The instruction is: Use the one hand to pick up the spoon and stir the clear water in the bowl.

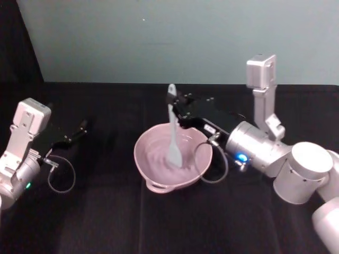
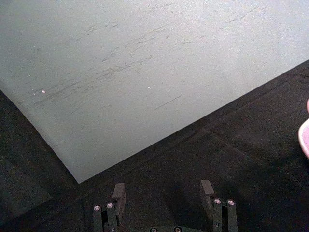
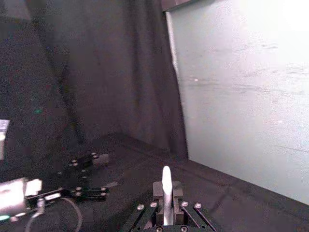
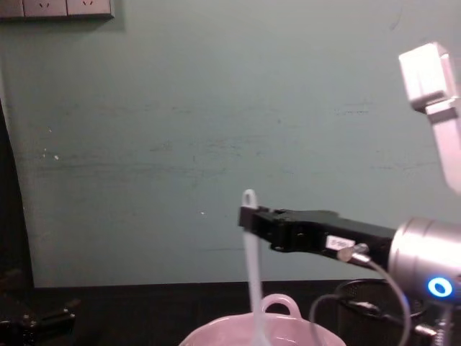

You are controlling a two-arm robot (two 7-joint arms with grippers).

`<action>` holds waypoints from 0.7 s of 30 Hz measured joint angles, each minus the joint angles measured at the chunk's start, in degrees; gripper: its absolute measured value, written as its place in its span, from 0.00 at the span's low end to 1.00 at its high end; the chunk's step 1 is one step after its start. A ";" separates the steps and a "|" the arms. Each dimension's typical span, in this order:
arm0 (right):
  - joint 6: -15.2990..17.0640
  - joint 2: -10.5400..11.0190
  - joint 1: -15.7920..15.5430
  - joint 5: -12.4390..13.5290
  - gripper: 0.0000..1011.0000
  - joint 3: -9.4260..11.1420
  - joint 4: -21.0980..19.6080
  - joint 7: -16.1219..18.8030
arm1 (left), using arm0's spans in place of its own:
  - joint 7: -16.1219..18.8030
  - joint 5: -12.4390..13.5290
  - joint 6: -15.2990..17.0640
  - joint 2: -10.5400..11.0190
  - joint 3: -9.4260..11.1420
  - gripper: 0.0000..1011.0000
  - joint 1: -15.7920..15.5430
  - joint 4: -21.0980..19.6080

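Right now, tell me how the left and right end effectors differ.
The right end effector is shut on the spoon; the left end effector is open and empty. The right end effector is raised above the bowl; the left end effector is apart, off to the bowl's left. Both are black.

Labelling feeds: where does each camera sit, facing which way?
Head: high, looking down at the bowl; left gripper parked, right gripper above it.
Chest: low, facing the wall; right gripper holds the spoon.
Left wrist: behind the open left gripper, facing the wall.
Right wrist: along its fingers, shut on the spoon.
Shared: head and chest show spoon in bowl.
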 joint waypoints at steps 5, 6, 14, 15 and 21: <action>0.05 -1.73 1.38 -0.22 0.11 -2.13 1.30 1.13 | 0.00 0.00 0.00 0.00 0.00 1.00 0.00 0.00; 0.04 -2.04 1.70 -0.30 0.11 -2.42 1.67 1.29 | 0.00 0.00 0.00 0.00 0.00 1.00 0.00 0.00; -1.05 -5.48 5.91 -0.74 0.11 -4.05 7.55 2.22 | 0.00 0.00 0.00 0.00 0.00 1.00 0.00 0.00; -1.15 -5.75 6.31 -0.80 0.11 -4.11 8.18 2.26 | 0.00 0.00 0.00 0.00 0.00 1.00 0.00 0.00; -2.02 -7.46 9.27 -0.98 0.11 -3.61 13.27 2.37 | 0.00 0.00 0.00 0.00 0.00 1.00 0.00 0.00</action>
